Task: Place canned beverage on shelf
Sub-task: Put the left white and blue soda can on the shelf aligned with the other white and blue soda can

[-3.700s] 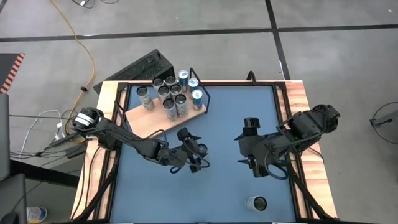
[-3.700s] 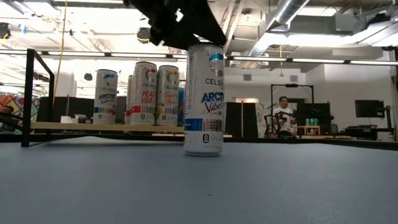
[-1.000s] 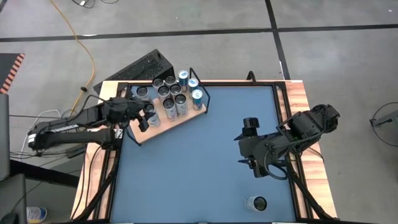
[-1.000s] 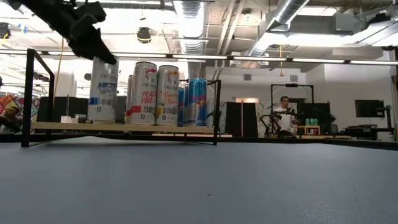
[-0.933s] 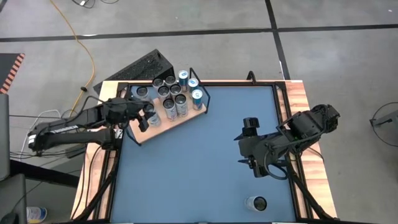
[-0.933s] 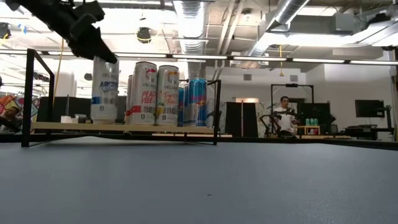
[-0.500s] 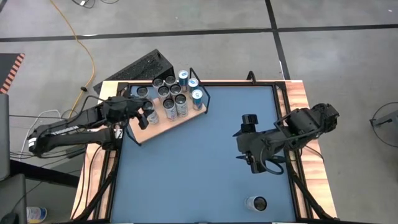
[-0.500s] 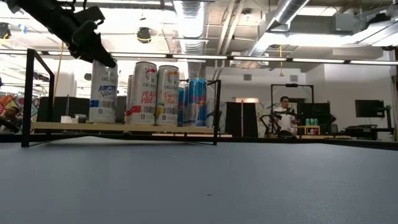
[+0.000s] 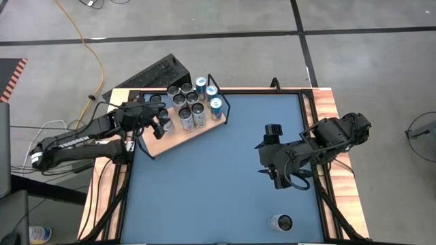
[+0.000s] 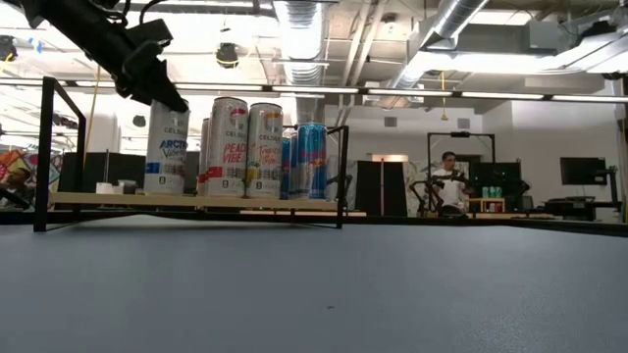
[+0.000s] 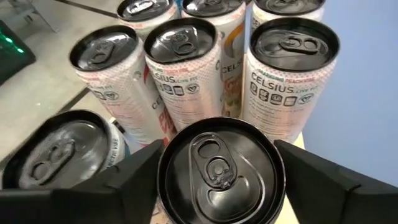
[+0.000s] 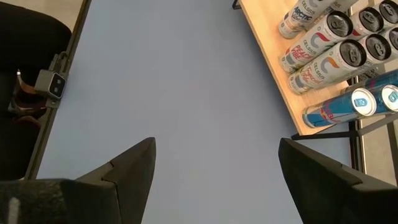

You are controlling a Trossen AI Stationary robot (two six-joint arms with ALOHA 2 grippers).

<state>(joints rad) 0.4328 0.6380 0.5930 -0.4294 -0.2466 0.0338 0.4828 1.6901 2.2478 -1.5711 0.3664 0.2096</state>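
Two dark fingers of the left end effector (image 11: 217, 180) flank, apart, the white Celsius can (image 11: 219, 167) standing on the pale-wood shelf (image 9: 178, 135) beside other cans. Right end effector (image 9: 278, 178) hovers wide over the blue table (image 9: 218, 184).

1. The high view looks straight down on the whole blue table (image 9: 218, 156), the shelf (image 9: 178, 129) at its far-left corner.
2. The low view looks level across the tabletop toward the shelf (image 10: 196, 200), well away.
3. The left wrist view sits close above the shelf's cans (image 11: 217, 168).
4. The right wrist view sees the shelf (image 12: 280, 68) from farther off.
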